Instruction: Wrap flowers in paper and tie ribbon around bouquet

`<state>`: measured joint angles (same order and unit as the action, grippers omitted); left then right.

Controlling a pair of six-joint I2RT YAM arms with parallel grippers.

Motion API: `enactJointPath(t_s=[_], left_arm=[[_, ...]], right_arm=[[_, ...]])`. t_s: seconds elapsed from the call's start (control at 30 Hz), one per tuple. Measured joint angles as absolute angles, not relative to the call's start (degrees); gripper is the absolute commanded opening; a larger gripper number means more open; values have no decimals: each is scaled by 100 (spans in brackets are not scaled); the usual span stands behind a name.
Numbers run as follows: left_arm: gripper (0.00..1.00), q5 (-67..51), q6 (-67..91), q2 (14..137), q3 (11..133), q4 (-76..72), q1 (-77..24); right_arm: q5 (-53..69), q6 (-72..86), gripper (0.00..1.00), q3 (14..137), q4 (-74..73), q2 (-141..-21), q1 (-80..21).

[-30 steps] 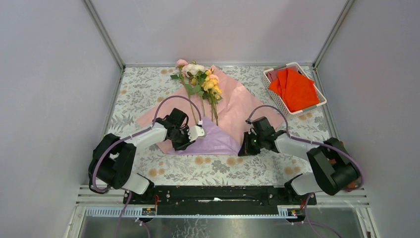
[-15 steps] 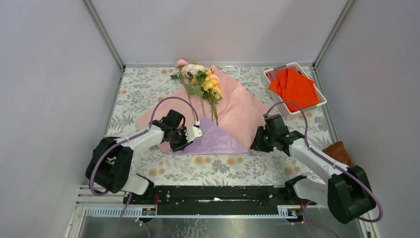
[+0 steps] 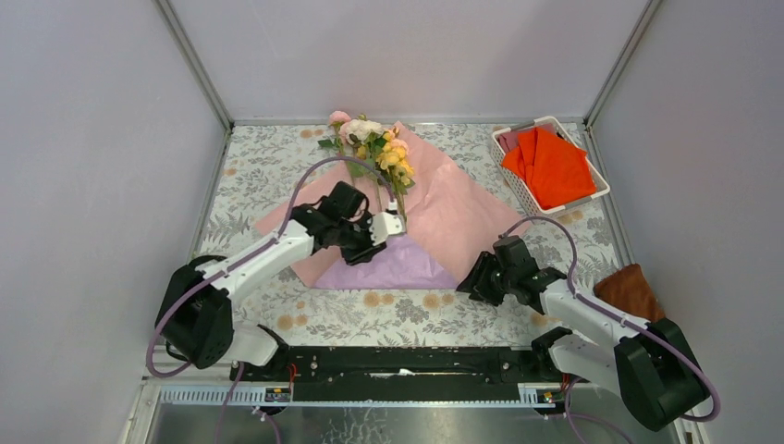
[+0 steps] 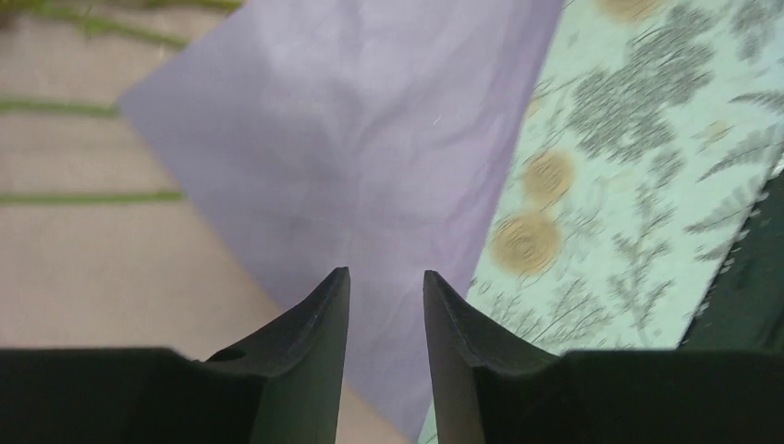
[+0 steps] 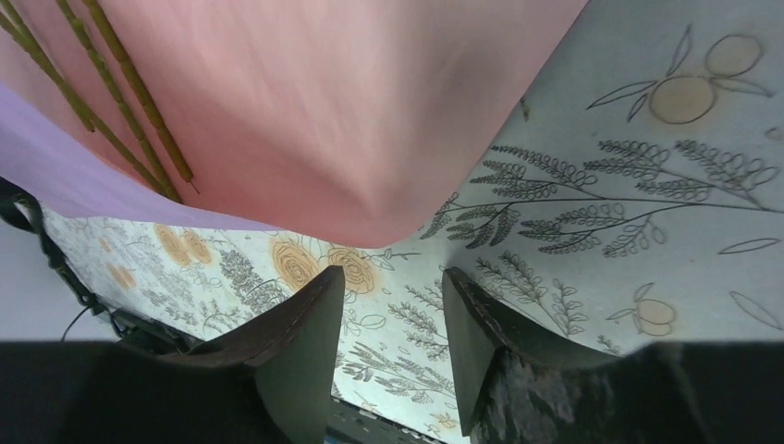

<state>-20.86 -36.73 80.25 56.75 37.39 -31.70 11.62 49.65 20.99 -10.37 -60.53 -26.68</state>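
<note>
The flowers [image 3: 374, 150], pink, yellow and white, lie at the far middle of the table with their thin stems [image 3: 398, 205] running down over the paper [image 3: 458, 208]. The paper lies pink face up, with a lilac flap [image 3: 398, 264] folded over its near corner. My left gripper [image 3: 396, 226] hovers over that flap by the stem ends, open with nothing between its fingers [image 4: 385, 274]. My right gripper [image 3: 470, 283] is open and empty [image 5: 393, 272] just off the paper's near right edge [image 5: 370, 222]. The ribbon is mostly hidden behind my left arm.
A white basket [image 3: 599, 190] holding an orange-red cloth [image 3: 553, 166] stands at the far right. A small brown cloth [image 3: 630, 289] lies by the right arm. The floral tablecloth [image 3: 416, 310] covers the table, walled in on three sides.
The right gripper opened, let go of the paper's edge and drew back toward the near right. The left gripper opened wider and moved right and away over the lilac flap toward the stems.
</note>
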Motion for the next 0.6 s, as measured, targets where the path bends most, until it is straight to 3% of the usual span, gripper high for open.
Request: enactJointPath(t_s=[0.13, 0.27, 0.6], left_arm=[[38, -2141, -3286, 8392, 5778, 3444, -3730], [38, -1879, -2744, 9474, 6158, 3096, -3887], [37, -1297, -2112, 10265, 6335, 2530, -3887]], right_arm=[[1109, 5301, 58, 1975, -757, -6016, -2862], [982, 5542, 54, 1872, -469, -6014, -3013], [303, 5730, 22, 1640, 91, -6084, -3046]])
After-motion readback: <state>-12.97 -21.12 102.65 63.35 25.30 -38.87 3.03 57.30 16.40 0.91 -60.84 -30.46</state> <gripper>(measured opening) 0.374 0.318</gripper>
